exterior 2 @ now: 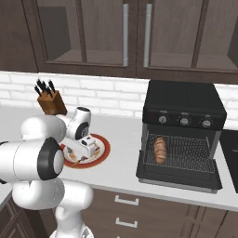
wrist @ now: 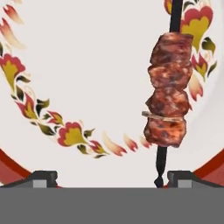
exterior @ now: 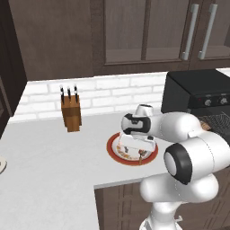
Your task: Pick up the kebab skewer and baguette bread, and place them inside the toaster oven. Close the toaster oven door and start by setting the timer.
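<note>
The kebab skewer (wrist: 168,92) lies on a white plate (wrist: 87,65) with a floral pattern and a red rim (exterior: 155,155). Its dark stick end reaches down between my fingertips, close to the right fingertip (wrist: 186,177). My gripper (wrist: 113,179) is open and hangs low over the plate (exterior 2: 103,148), touching nothing that I can see. The baguette bread (exterior 2: 160,149) rests on the wire rack inside the black toaster oven (exterior 2: 183,100). The toaster oven door (exterior 2: 179,179) is folded down flat, open. Three knobs (exterior 2: 184,121) line the oven's top front.
A wooden knife block (exterior: 71,112) stands at the back left of the counter (exterior: 45,148), against the white brick wall. Dark wooden cabinets (exterior 2: 125,32) hang above. The counter's front edge (exterior: 117,182) runs just below the plate.
</note>
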You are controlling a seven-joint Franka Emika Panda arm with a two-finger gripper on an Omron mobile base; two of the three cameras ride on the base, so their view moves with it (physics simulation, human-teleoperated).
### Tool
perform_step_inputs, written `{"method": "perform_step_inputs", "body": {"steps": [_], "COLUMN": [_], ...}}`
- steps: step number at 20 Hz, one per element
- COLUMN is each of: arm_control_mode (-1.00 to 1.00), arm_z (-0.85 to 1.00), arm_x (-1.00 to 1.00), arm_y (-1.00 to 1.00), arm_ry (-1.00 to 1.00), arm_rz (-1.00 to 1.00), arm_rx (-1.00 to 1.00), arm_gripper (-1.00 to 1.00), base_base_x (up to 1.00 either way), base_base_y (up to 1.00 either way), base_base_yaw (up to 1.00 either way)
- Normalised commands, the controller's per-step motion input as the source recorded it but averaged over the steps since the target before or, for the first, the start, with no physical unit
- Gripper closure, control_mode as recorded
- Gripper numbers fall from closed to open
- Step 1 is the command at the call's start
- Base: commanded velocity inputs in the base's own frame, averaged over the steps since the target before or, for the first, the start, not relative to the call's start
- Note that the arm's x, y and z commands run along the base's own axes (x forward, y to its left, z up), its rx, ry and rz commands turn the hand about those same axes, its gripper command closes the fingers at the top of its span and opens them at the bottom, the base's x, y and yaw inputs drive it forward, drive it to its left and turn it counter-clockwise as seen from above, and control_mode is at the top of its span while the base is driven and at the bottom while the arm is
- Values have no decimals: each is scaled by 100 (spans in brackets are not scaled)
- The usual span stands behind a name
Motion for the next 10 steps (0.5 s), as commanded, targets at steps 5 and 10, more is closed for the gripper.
{"method": "perform_step_inputs", "body": {"steps": [5, 10], "arm_control_mode": [-100, -100], "arm_z": [-15, 0], "arm_x": [0, -11], "arm_y": [-9, -26], "arm_ry": [-1, -3], "arm_rz": [-6, -3], "arm_rx": [-7, -5], "arm_gripper": [-100, -100], "base_base_x": [0, 0], "base_base_y": [0, 0], "base_base_yaw": [0, 0]}}
